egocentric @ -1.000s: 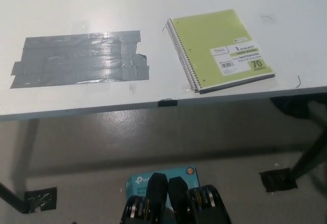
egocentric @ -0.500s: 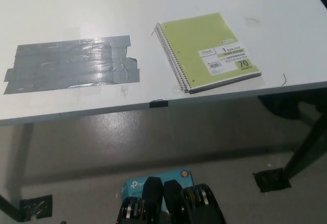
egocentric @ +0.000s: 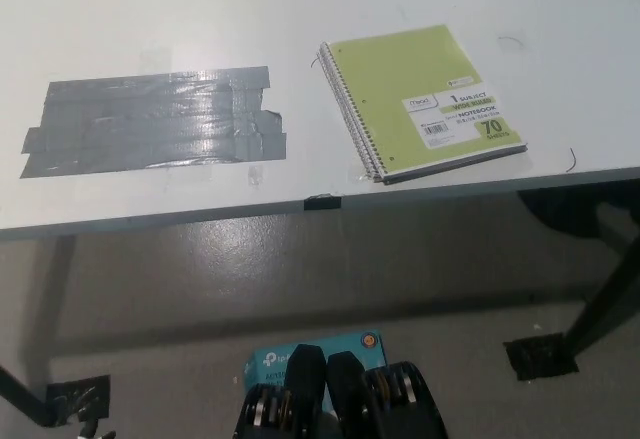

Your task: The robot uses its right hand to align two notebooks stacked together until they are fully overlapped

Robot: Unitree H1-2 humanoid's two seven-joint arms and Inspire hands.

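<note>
Green spiral notebooks [egocentric: 420, 97] lie as a stack near the worktop [egocentric: 300, 19] front edge, toward its right corner, slightly rotated; second cover barely shows underneath, nearly overlapped. Light, thin, covers likely slide easily: push flat on the free long edge, avoid the wire spine. Grey tape patch [egocentric: 155, 122] sits well apart left, no obstruction. Neither hand in view, fingers' state unknown.
</note>
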